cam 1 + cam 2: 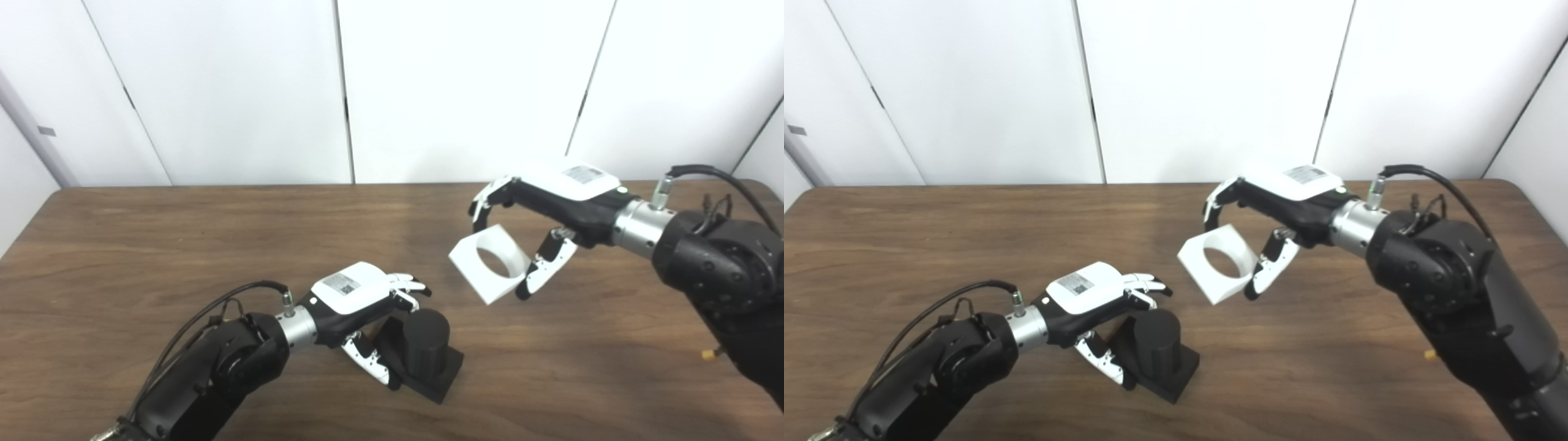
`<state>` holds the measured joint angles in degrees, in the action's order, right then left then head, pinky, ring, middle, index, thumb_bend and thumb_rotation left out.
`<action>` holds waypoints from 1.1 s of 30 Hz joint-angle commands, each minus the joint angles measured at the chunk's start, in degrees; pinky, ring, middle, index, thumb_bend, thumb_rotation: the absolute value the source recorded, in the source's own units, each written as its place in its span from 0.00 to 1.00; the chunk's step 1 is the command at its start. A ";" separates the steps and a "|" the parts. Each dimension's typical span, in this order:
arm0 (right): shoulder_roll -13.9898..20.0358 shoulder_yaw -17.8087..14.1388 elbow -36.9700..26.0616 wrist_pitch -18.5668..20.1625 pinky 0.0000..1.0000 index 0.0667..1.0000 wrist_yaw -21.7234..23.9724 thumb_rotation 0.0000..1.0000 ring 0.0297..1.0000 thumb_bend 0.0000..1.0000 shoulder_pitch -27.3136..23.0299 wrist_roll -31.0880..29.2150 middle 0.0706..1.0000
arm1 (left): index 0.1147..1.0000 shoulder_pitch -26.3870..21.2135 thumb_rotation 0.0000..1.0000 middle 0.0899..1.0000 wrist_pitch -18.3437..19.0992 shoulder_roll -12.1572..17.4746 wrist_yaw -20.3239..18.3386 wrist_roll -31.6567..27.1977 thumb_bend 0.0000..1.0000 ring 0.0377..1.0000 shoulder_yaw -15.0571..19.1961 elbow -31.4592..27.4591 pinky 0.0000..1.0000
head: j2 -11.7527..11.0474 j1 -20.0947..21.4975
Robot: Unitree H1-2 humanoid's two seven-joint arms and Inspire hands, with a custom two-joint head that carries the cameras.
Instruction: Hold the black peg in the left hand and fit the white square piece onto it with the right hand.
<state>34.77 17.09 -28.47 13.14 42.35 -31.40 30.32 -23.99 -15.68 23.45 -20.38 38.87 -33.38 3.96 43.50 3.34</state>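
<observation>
The black peg (424,349) is a short round cylinder on a square black base, tilted and held at the lower middle of the table. My left hand (358,306) is shut on the black peg, fingers over its far side and thumb on the base's near side. The white square piece (490,263) has a big round hole through it. It hangs in the air above the table, up and to the right of the peg, apart from it. My right hand (545,211) is shut on the white square piece, fingers on its upper edge and thumb on its right edge.
The brown wooden table (184,245) runs across the whole view, with white wall panels (245,92) behind its far edge. Both black forearms come in from the bottom corners.
</observation>
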 commanded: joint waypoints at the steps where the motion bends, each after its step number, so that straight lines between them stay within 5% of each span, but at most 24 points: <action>1: 0.35 -0.34 -1.47 -1.25 0.68 0.44 0.34 0.13 0.77 0.52 -4.01 0.54 0.72 | 0.43 1.03 0.07 0.90 2.74 0.05 -4.61 2.49 0.52 0.92 -1.62 2.11 0.72 | 0.15 0.07; 18: -3.45 4.19 -1.44 -2.35 0.69 0.44 5.15 0.14 0.76 0.52 -7.63 1.74 0.72 | 0.43 0.80 0.07 0.90 4.14 -0.60 -5.16 2.62 0.52 0.92 -1.74 1.19 0.70 | 0.97 -0.39; 33: -4.93 5.04 -0.55 -2.86 0.72 0.44 7.35 0.13 0.77 0.52 -7.42 1.39 0.71 | 0.43 0.52 0.07 0.90 5.62 -1.30 -6.42 2.88 0.52 0.93 -1.60 0.35 0.71 | 1.74 -0.85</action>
<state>30.01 22.79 -28.42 11.13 50.14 -36.03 31.78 -24.36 -11.85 22.23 -22.66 40.31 -33.36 2.21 45.18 2.46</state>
